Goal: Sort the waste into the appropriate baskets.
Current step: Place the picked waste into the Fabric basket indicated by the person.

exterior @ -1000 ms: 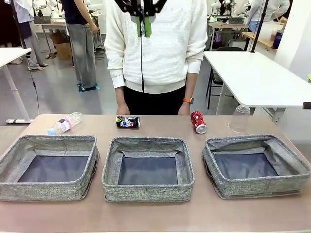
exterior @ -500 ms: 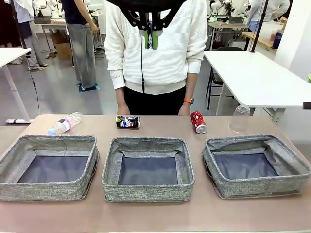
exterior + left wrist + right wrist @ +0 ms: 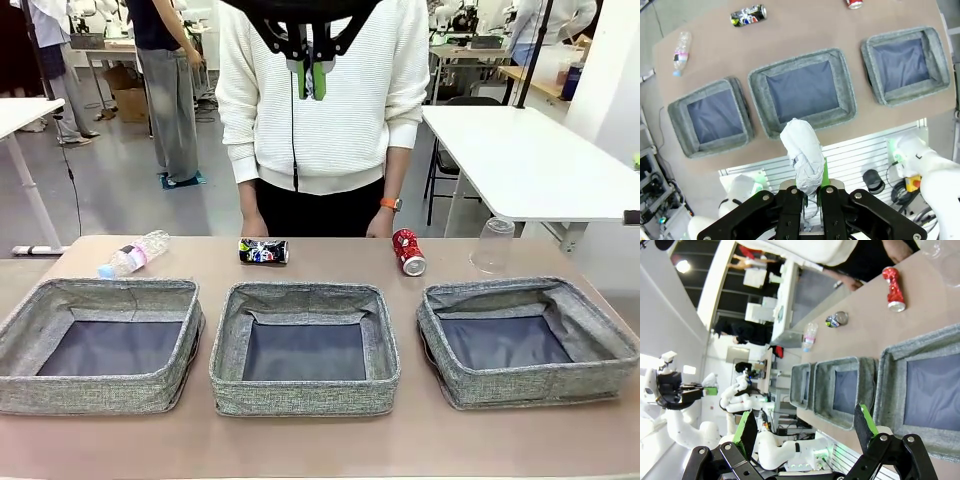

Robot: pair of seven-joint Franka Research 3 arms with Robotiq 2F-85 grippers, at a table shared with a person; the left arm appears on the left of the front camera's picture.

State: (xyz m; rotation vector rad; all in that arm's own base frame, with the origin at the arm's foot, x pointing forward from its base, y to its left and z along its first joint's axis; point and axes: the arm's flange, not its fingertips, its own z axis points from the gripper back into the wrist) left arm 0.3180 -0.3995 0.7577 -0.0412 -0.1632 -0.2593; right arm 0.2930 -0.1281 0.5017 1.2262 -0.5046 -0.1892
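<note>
White paper wad (image 3: 802,155) clamped in my left tool (image 3: 811,191), high above the bench's (image 3: 805,27) three grey baskets (image 3: 756,89); my right tool (image 3: 804,415) stands apart, empty.

Rough woven cloth baskets (image 3: 305,395), matt paper wad (image 3: 802,155)

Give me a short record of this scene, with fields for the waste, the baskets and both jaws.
left jaws: shut on the paper wad, high above the table
right jaws: open, holding nothing
bins: left basket, middle basket, right basket, all empty
lying beyond the bins: clear bottle, dark printed can, red drink can
standing beyond the right basket: clear plastic cup
person: stands at the far side
</note>
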